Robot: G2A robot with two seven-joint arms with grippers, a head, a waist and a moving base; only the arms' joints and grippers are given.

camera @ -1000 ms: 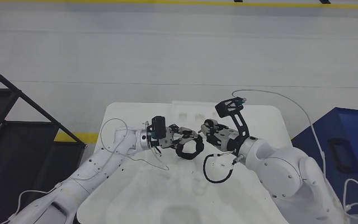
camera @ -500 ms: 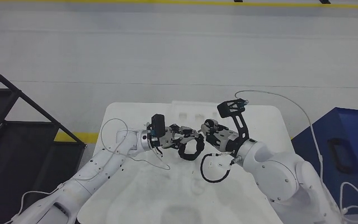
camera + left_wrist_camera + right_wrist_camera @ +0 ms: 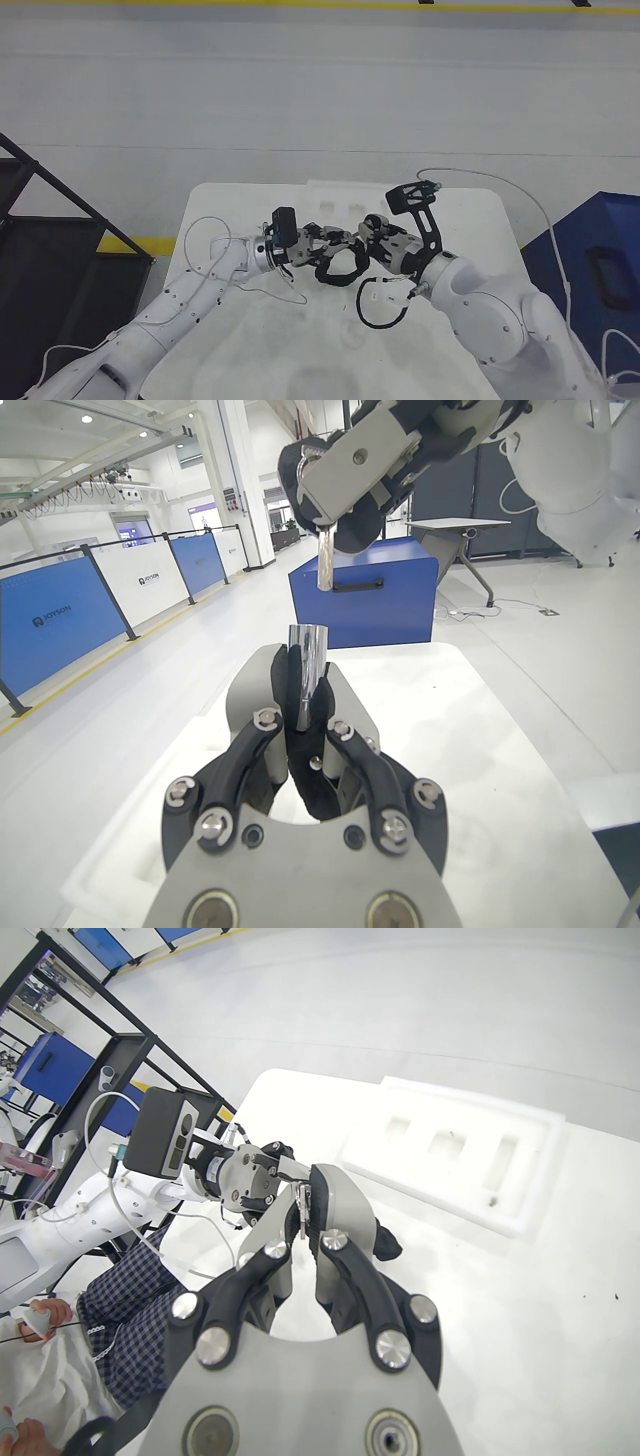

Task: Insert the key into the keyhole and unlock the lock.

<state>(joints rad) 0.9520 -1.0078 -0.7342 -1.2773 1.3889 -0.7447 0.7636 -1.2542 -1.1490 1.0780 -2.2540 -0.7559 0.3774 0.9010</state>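
In left wrist view: key (image 3: pixel 325 560) just apart from lock (image 3: pixel 306 665).

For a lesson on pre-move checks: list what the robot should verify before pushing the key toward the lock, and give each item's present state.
1. Left tool shut on the lock: ok.
2. Right tool shut on the key: ok.
3. Key shaft points toward the lock's chrome end: ok.
4. Key inserted: not ok, a gap shows between them.
5. Key tip exactly centred on the lock's end: cannot tell.
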